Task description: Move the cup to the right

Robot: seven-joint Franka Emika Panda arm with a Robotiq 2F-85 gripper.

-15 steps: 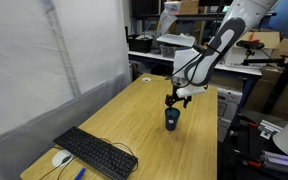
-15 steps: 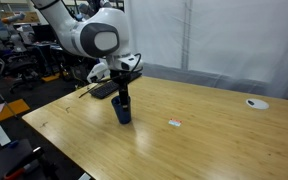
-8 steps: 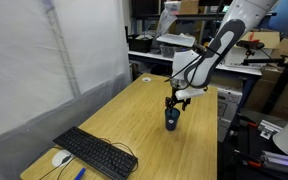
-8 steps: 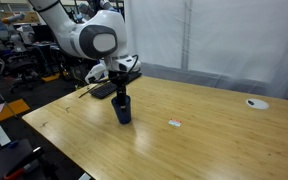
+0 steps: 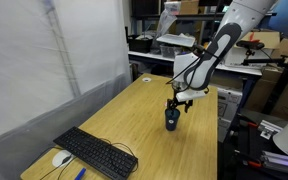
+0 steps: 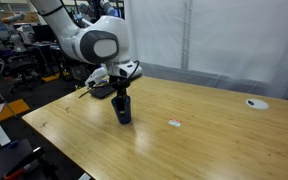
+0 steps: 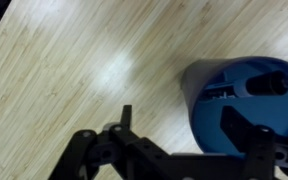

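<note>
The dark blue cup (image 5: 171, 119) stands upright on the wooden table (image 5: 124, 115), near its middle in both exterior views (image 6: 123, 111). My gripper (image 5: 172, 104) hangs straight down over the cup's rim (image 6: 123, 95). In the wrist view the cup (image 7: 216, 85) fills the right side. My gripper (image 7: 179, 113) is open. One finger (image 7: 126, 112) is over bare wood outside the cup, well clear of its wall. The other finger (image 7: 239, 125) lies over the cup's opening.
A black keyboard (image 5: 96, 153) and a white round cable-hole cover lie at one end of the table. A tiny white object (image 6: 174, 123) lies beside the cup. A white round thing (image 6: 255, 102) sits near the far edge. Benches and equipment surround the table.
The arm has sunk very slightly over the cup. The cup stands in the same place.
</note>
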